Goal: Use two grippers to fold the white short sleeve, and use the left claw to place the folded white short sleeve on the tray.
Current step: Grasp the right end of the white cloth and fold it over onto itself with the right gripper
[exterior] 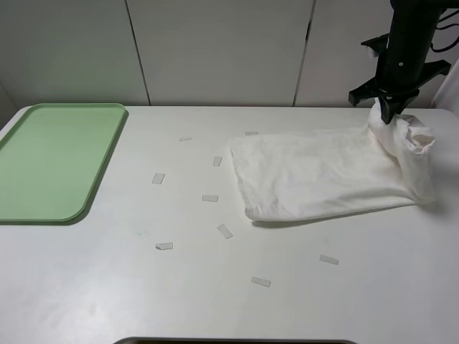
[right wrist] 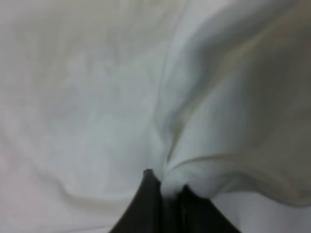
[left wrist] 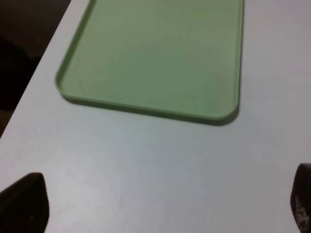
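Note:
The white short sleeve (exterior: 315, 175) lies partly folded on the right half of the table, its right end bunched and lifted. My right gripper (exterior: 387, 111) is shut on that raised cloth at the far right, and the right wrist view shows the pinched fabric (right wrist: 165, 121) running down between the dark fingers (right wrist: 146, 204). The pale green tray (exterior: 54, 161) sits at the far left, bare. My left gripper (left wrist: 160, 204) hangs open over the table just short of the tray (left wrist: 155, 58), with nothing between its two fingertips (left wrist: 24, 201). The left arm is not visible in the exterior high view.
Several small white tape strips (exterior: 209, 198) are scattered over the table's middle and front. A white panelled wall (exterior: 215, 50) runs along the far edge. The table's left edge (left wrist: 29, 97) drops into darkness beside the tray.

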Robot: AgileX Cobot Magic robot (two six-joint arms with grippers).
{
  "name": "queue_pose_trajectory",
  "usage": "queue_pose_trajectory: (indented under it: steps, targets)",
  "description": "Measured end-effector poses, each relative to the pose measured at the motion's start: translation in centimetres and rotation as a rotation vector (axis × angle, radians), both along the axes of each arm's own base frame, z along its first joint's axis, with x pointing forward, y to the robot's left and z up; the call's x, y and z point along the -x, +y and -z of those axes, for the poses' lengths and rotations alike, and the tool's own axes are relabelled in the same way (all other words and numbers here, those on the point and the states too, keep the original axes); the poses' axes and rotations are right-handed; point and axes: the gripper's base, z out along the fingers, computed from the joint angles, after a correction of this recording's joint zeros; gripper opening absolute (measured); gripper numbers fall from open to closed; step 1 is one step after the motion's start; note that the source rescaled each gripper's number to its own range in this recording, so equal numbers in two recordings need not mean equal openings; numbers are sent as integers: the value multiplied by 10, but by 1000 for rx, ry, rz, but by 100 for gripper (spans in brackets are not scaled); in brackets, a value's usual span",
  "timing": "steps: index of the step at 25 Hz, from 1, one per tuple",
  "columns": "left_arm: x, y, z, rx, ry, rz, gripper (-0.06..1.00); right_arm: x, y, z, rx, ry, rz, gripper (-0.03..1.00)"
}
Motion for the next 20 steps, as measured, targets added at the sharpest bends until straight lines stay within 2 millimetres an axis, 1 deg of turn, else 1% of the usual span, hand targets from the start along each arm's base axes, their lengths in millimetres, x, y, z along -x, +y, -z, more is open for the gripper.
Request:
queue_pose_trajectory:
  steps: [3, 8, 12, 13, 14, 15, 16, 17, 18, 19, 20]
  targets:
    - [0, 0, 0, 0, 0, 0, 100, 3, 7, 2, -74, 26, 26, 0]
    - [0, 0, 0, 0, 0, 0, 100, 4, 11, 3, -120, 34, 31, 0]
    - [0, 0, 0, 0, 0, 0, 100, 4, 14, 3, -149, 45, 2, 0]
    - [0, 0, 0, 0, 0, 0, 100, 5, 19, 4, -198, 57, -22, 5]
    - [0, 0, 0, 0, 0, 0, 100, 5, 19, 4, -198, 57, -22, 5]
    - [0, 0, 0, 0, 0, 0, 100, 5, 20, 4, -217, 60, -23, 14]
    - [0, 0, 0, 0, 0, 0, 100, 6, 25, 4, -274, 65, -7, 50]
    - [0, 0, 0, 0, 0, 0, 100, 6, 27, 4, -291, 66, 3, 67]
    - [0, 0, 0, 0, 0, 0, 100, 6, 28, 4, -298, 65, 10, 77]
    - [0, 0, 0, 0, 0, 0, 100, 6, 28, 4, -298, 65, 10, 77]
    - [0, 0, 0, 0, 0, 0, 100, 6, 28, 4, -302, 65, 14, 81]
